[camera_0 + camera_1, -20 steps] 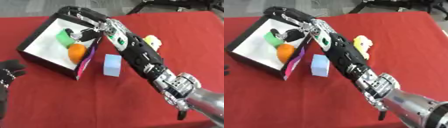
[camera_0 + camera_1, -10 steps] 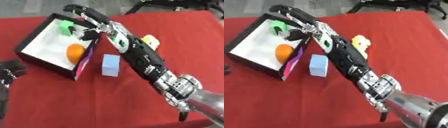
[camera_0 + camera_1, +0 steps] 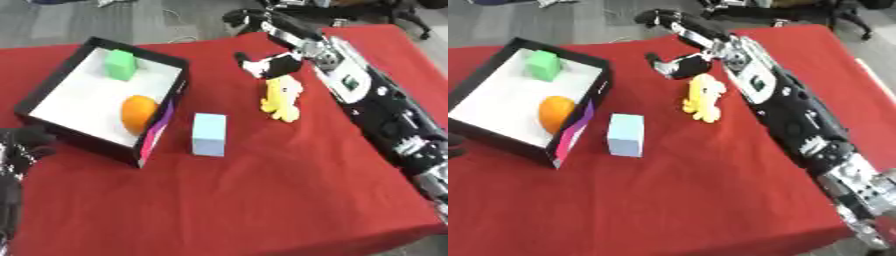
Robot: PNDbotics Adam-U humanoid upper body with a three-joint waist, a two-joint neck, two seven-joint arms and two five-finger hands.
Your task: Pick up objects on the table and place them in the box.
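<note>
Right hand hangs over the red table at the yellow toy's 12 o'clock, fingers spread wide, holding nothing. Box sits at the toy's 9 o'clock with a green block at its far end and an orange against its near wall. Blue block lies on the table at the orange's 3 o'clock, just outside the box. Left hand hangs at the box's 7 o'clock; can't tell its fingers.

Black right arm with silver joints, possibly green markings.
</note>
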